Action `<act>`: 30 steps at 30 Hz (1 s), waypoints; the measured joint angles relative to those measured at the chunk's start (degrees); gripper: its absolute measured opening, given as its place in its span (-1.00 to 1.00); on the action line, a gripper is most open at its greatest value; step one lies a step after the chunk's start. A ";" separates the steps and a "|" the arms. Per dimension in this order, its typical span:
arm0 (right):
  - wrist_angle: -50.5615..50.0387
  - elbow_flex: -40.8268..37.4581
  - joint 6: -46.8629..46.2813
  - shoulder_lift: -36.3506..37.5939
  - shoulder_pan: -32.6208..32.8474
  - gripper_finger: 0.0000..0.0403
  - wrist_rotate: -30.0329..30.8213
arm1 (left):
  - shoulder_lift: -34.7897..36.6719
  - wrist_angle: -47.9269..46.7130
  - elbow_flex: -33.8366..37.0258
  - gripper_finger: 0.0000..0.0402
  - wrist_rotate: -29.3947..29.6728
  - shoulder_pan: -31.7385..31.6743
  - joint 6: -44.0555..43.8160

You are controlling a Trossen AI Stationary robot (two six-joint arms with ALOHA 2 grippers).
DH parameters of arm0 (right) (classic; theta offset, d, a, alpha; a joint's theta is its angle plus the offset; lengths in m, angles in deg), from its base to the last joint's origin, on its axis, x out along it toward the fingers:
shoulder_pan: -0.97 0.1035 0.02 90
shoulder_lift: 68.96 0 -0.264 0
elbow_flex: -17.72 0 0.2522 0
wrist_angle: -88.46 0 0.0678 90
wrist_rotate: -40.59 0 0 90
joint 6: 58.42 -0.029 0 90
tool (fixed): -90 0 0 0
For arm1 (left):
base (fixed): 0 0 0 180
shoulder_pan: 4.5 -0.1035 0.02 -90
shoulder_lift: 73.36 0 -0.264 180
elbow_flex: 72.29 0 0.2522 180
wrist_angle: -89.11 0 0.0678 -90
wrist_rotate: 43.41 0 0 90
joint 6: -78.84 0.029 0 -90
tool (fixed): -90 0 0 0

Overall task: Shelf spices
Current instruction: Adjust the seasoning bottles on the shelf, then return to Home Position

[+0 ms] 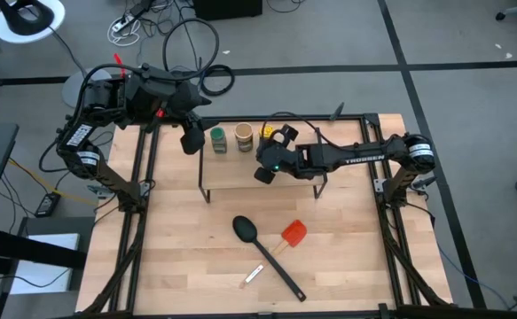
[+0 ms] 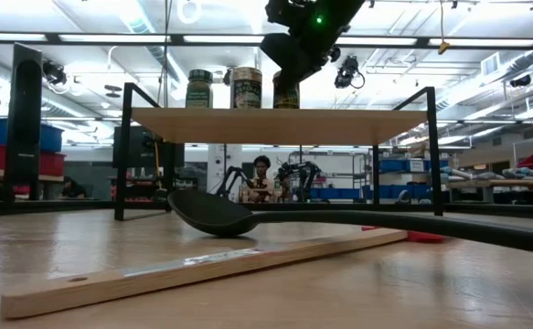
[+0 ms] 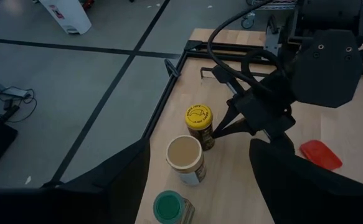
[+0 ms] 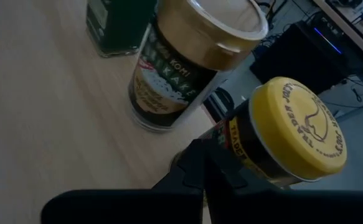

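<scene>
Yellow jar (image 4: 296,134) is standing upright just beside your shut, empty right gripper (image 4: 197,171), far nearer than the part-open left gripper (image 1: 190,140), on the shelf (image 1: 267,177).

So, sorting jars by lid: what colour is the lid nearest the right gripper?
Yellow lid, clearest in the right wrist view.

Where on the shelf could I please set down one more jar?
The shelf is bare along its front edge and right end. The back edge is crowded: green jar, tan jar and yellow jar stand in a row, with the right gripper beside the yellow one.
</scene>
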 joint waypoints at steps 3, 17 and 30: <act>0.06 0.00 0.57 0.00 0.88 -1.00 -0.02 | 0.00 -0.18 0.00 0.39 0.01 -0.01 0.00; 11.84 0.00 15.98 3.04 9.09 -1.00 -6.68 | 5.38 0.04 0.04 0.39 2.45 -0.01 3.07; 14.66 0.02 27.42 23.33 16.39 -1.00 -19.84 | 20.70 0.37 2.09 0.39 0.86 -0.01 1.92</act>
